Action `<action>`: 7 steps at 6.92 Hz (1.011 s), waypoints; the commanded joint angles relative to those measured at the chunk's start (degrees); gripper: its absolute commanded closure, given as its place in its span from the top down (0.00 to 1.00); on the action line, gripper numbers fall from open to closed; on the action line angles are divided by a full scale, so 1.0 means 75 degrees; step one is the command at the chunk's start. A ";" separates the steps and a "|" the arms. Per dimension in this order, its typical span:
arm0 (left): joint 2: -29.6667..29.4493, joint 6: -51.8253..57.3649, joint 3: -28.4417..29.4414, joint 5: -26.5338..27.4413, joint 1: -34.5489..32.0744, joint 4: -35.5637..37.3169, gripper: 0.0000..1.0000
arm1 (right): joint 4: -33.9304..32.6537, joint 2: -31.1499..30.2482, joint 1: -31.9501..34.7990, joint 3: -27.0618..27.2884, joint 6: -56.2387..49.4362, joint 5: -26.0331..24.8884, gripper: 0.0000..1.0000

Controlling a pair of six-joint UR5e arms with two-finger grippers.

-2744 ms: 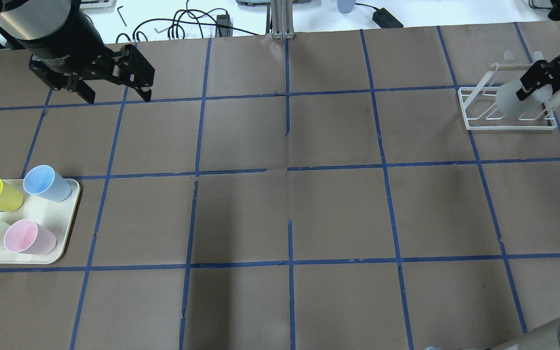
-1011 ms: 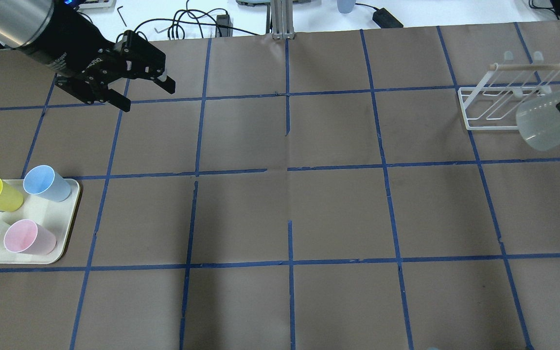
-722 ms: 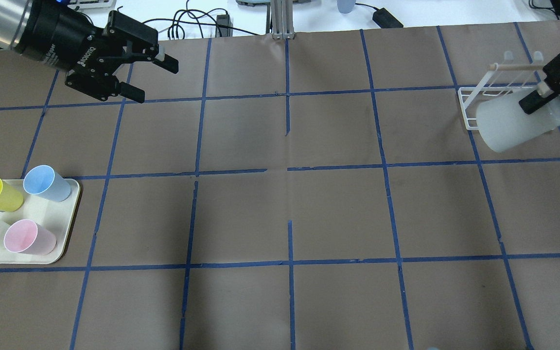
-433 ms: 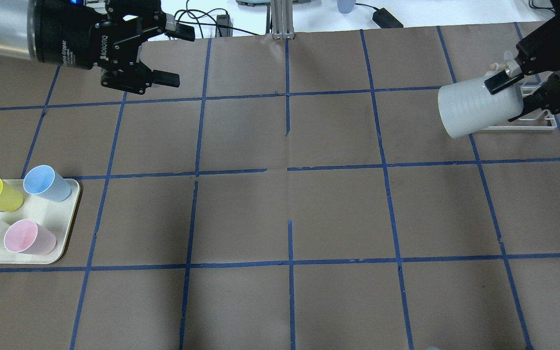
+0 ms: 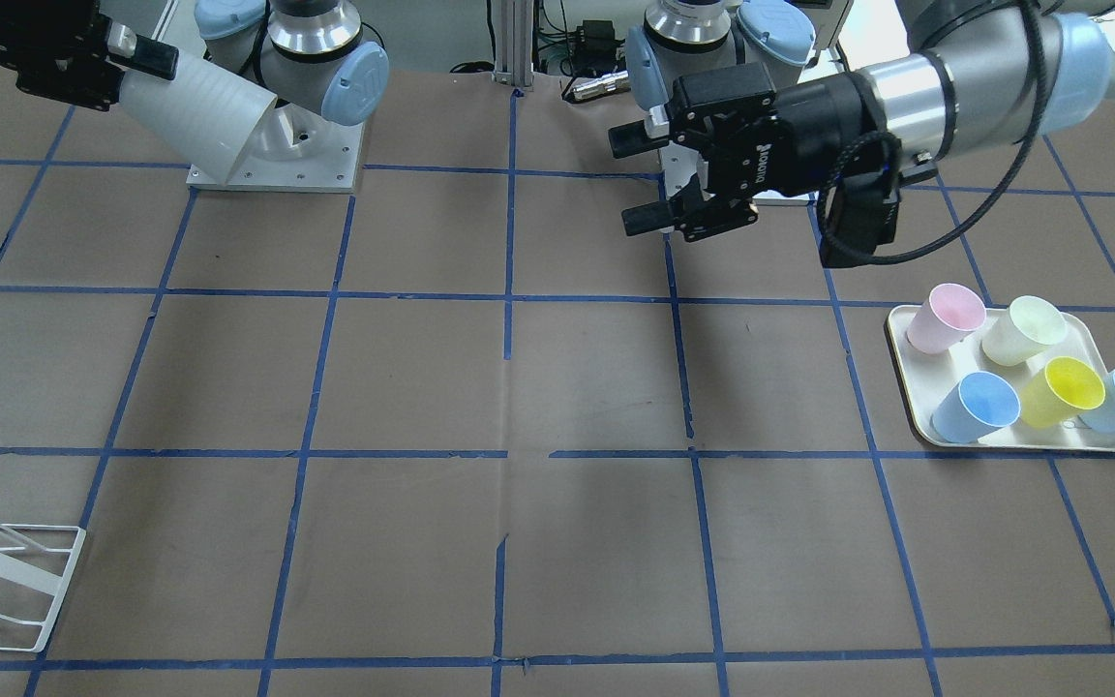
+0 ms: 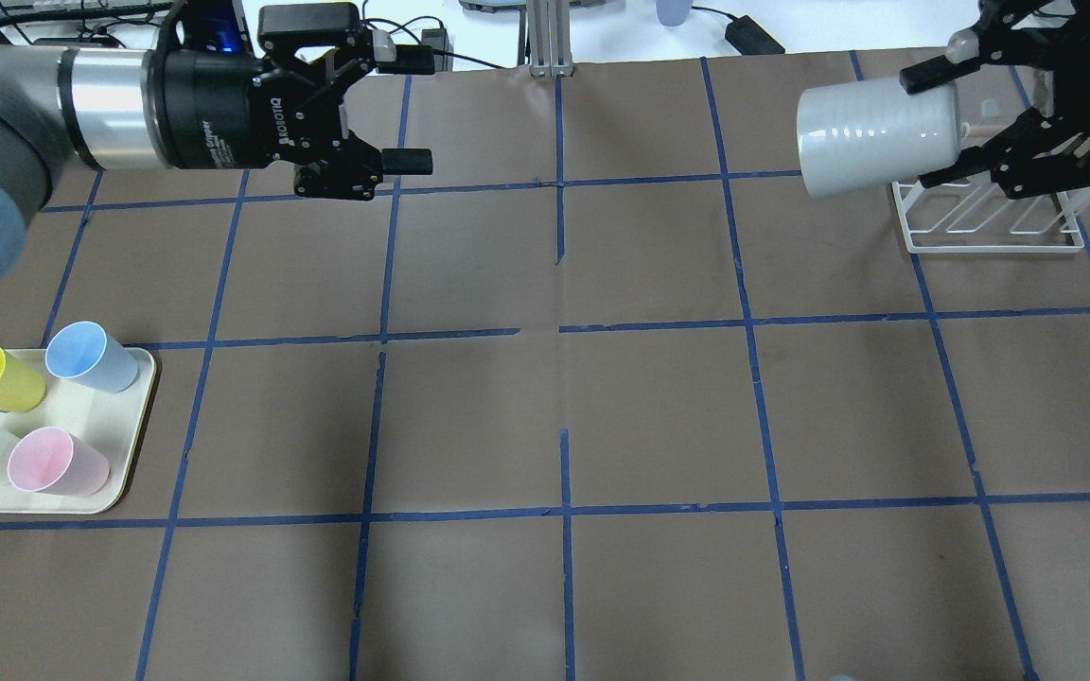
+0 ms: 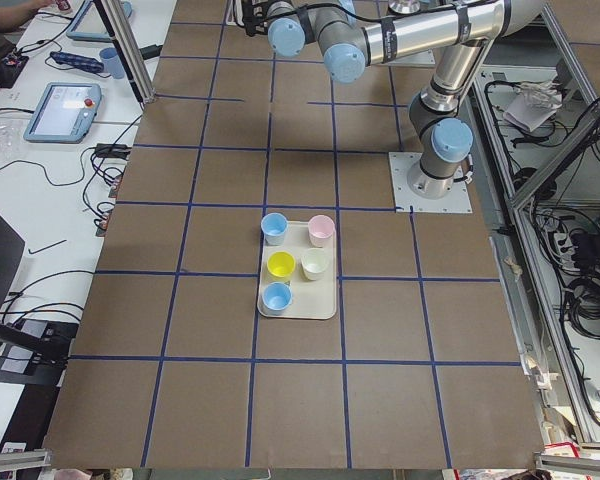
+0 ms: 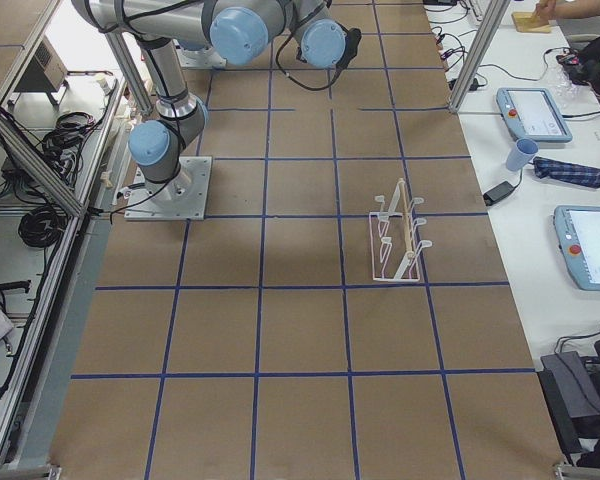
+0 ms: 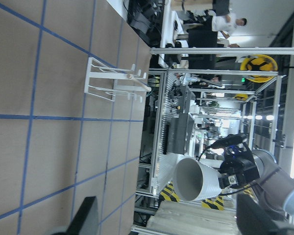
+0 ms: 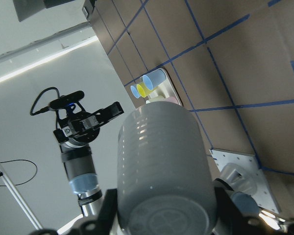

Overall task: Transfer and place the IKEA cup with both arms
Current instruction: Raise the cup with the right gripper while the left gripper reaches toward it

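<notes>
I see the brown taped table (image 6: 659, 416) with a white rack (image 6: 990, 241) on it. My right claw (image 6: 933, 125) pinches the grey cup (image 6: 862, 137) sideways in the air, high above the table. My left claw (image 6: 417, 112), well apart from the rack, is spread wide.

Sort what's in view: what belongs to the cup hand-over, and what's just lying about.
Job: pale grey tapered plastic tumbler, held sideways; right gripper, jaws shut on it; left gripper, jaws open, empty.
Lying about: white wire rack; cream rectangular tray holding five coloured plastic cups.
</notes>
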 commanded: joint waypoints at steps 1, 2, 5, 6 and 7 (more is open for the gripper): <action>-0.0133 0.0093 -0.0753 -0.1191 -0.0897 0.1211 1.00 | 0.0262 -0.0008 0.0105 0.0054 0.0234 0.0803 0.48; -0.0227 0.0104 -0.0767 -0.1613 -0.1110 0.1391 1.00 | 0.0436 -0.0008 0.0408 0.0055 0.0246 0.1131 0.51; -0.1033 0.0128 -0.0733 -0.2339 -0.1638 0.2411 1.00 | 0.1115 -0.0020 0.0692 0.0055 0.0234 0.1393 0.54; -0.1210 0.0128 -0.0732 -0.2401 -0.1674 0.2830 1.00 | 0.1071 -0.0020 0.0831 0.0055 0.0222 0.1346 0.57; -0.1363 0.0116 -0.0744 -0.2437 -0.1872 0.3067 1.00 | 0.1001 -0.0020 0.1065 0.0055 0.0211 0.1288 0.57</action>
